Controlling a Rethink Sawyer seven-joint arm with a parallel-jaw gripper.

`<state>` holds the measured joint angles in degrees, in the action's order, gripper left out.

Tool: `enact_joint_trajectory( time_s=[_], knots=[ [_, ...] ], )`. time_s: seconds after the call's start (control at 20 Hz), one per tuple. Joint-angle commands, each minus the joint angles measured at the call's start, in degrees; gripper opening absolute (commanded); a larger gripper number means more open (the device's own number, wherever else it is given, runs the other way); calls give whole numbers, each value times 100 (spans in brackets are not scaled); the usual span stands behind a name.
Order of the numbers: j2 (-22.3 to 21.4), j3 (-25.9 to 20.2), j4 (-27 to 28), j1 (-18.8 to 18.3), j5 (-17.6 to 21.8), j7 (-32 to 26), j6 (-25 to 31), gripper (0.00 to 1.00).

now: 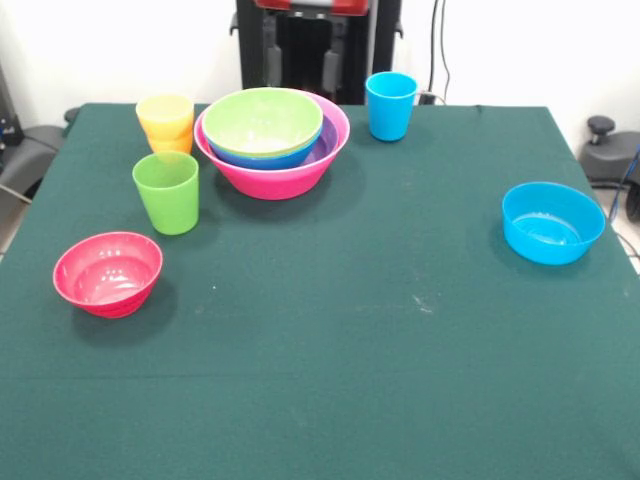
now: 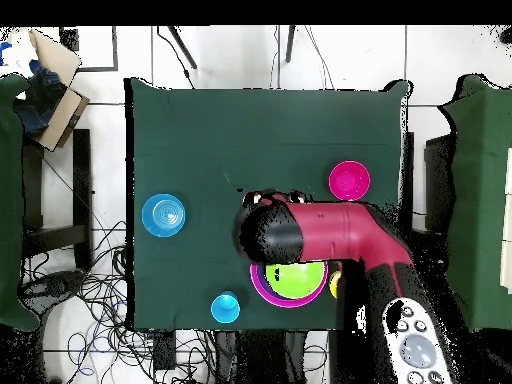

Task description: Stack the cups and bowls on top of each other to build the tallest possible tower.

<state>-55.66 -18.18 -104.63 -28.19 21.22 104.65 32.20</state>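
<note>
The tower is a nest of bowls at the table's far side: a large pink bowl (image 1: 272,172) holds a purple bowl (image 1: 325,142), a blue bowl (image 1: 262,158) and a light green bowl (image 1: 262,121). A yellow cup (image 1: 165,113) sits in an orange cup (image 1: 173,145) to its left. A green cup (image 1: 167,192), a blue cup (image 1: 391,105), a small red-pink bowl (image 1: 108,272) and a small light blue bowl (image 1: 552,222) stand apart. The large orange bowl is hidden. The gripper is at the top of the front view; overhead, the arm's black end (image 2: 265,232) hangs over the nest (image 2: 290,282).
The robot's pedestal (image 1: 315,40) stands behind the table's far edge. Overhead, the red arm (image 2: 345,232) covers part of the nest and the green cup. Dark chairs and cables surround the table, with a cardboard box (image 2: 50,85) at one corner.
</note>
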Motion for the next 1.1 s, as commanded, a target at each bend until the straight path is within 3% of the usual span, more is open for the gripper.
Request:
enact_joint_trajectory(
  time_s=[0.05,0.4,0.6,0.85,1.1],
  knots=[
    [355,25,892,711,126,482,785,100],
    [371,394,726,1161,150,823,369,100],
    [-62,610,42,1337,68,948,95,100],
    [-617,389,-785,1211,-449,713,-132,100],
    [-623,271,-796,1127,-592,440,-82,100]
  ],
)
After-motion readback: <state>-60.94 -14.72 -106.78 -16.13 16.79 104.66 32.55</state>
